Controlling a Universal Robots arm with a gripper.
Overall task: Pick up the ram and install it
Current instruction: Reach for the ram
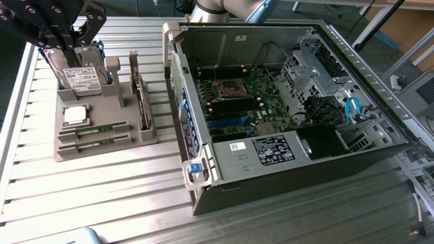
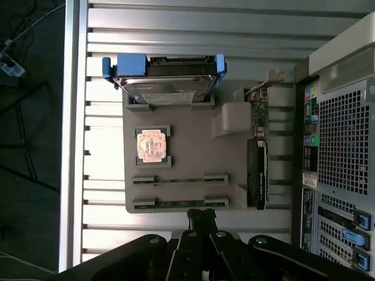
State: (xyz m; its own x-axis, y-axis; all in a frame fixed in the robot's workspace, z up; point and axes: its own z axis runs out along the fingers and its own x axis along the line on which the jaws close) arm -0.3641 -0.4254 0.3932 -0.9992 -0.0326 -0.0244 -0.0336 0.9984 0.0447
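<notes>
Two alike ram sticks stand on edge in slots at the near end of a grey holder (image 1: 101, 107). One ram (image 1: 91, 130) lies just behind the other ram (image 1: 91, 144). In the wrist view they are the ram (image 2: 179, 180) and the ram (image 2: 179, 203), the latter nearest my fingertips. My gripper (image 1: 68, 43) hangs high over the holder's near end, above the ram sticks, well clear of both. In the wrist view the gripper (image 2: 202, 215) is shut with nothing between its fingers.
The holder also carries a hard drive in a blue bracket (image 2: 164, 79), a square processor chip (image 2: 152, 145) and an upright expansion card (image 2: 258, 164). At the exterior view's right stands an open computer case (image 1: 379, 96) with its motherboard and dark memory slots (image 1: 234, 107).
</notes>
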